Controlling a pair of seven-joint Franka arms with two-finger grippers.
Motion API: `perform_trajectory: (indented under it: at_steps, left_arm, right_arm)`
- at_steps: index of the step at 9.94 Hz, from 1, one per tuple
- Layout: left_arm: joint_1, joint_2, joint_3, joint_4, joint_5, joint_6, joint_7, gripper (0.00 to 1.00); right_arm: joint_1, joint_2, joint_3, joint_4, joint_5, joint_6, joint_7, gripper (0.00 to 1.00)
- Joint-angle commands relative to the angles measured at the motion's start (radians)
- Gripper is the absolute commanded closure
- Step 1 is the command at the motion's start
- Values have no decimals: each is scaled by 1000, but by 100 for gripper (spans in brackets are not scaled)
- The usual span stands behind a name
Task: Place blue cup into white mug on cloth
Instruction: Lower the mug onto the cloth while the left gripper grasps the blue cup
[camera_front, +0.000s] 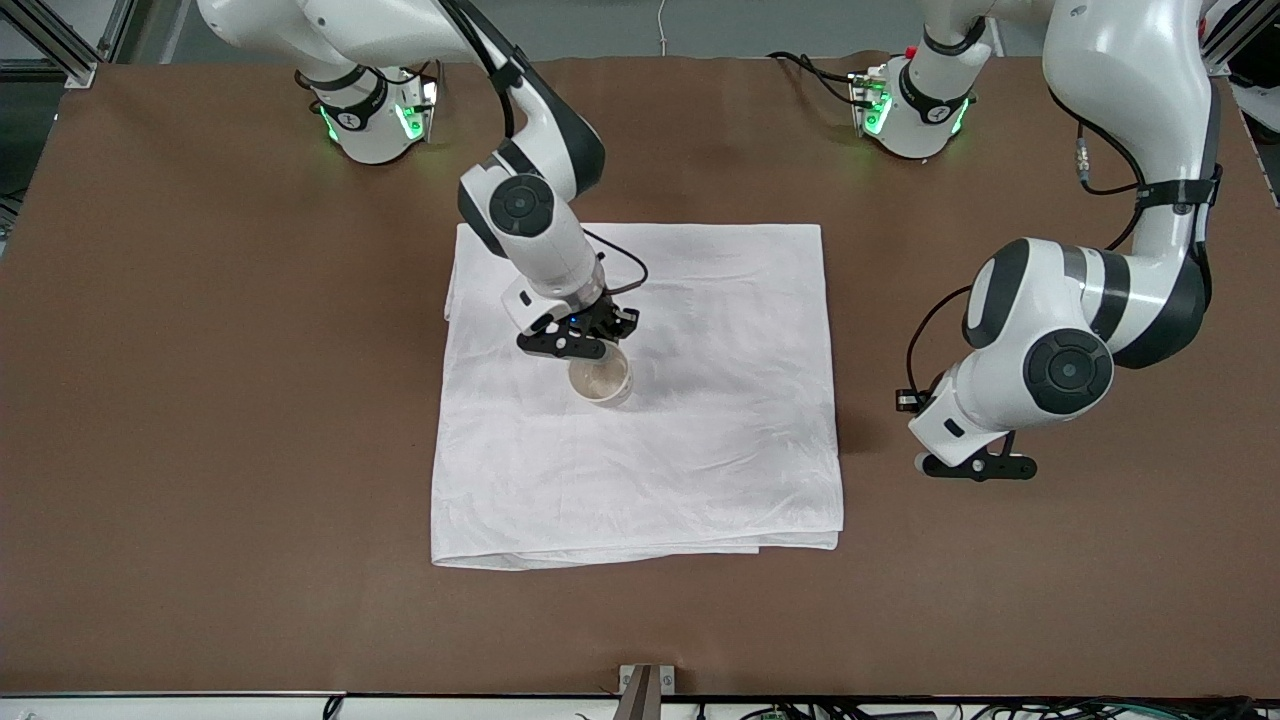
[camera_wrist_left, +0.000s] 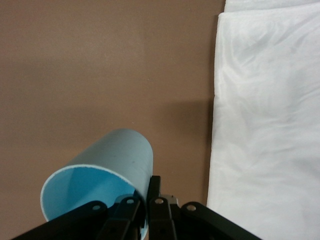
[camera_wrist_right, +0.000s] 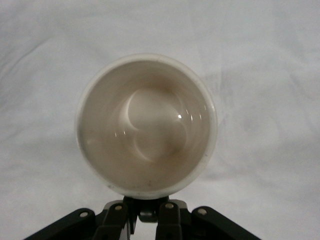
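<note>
The white mug (camera_front: 600, 379) is held upright and empty above the cloth (camera_front: 700, 450), near its middle. My right gripper (camera_front: 578, 343) holds the mug; the right wrist view looks straight into the mug (camera_wrist_right: 147, 125). My left gripper (camera_front: 975, 466) hangs over the bare table beside the cloth's edge at the left arm's end. It is shut on the rim of the blue cup (camera_wrist_left: 115, 160), one finger inside and one outside, the cup tilted on its side. In the front view the cup is hidden under the arm.
The cloth (camera_wrist_left: 270, 125) lies flat with a folded edge nearest the front camera. Brown table (camera_front: 200, 450) surrounds it on all sides. The two arm bases stand along the table's edge farthest from the front camera.
</note>
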Motion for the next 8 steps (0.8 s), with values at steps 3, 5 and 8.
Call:
perform_trajectory:
  at_steps: [3, 5, 8]
  left_arm:
    - [-1, -1, -5, 26, 0, -16, 62, 100]
    - [0, -9, -7, 30, -53, -16, 62, 100]
    - [-1, -29, -2, 30, -58, -18, 56, 100]
  right_arm:
    - [49, 51, -14, 34, -16, 12, 72, 97]
    - [61, 83, -14, 51, -28, 13, 70, 80]
    - [63, 106, -14, 60, -62, 10, 70, 58]
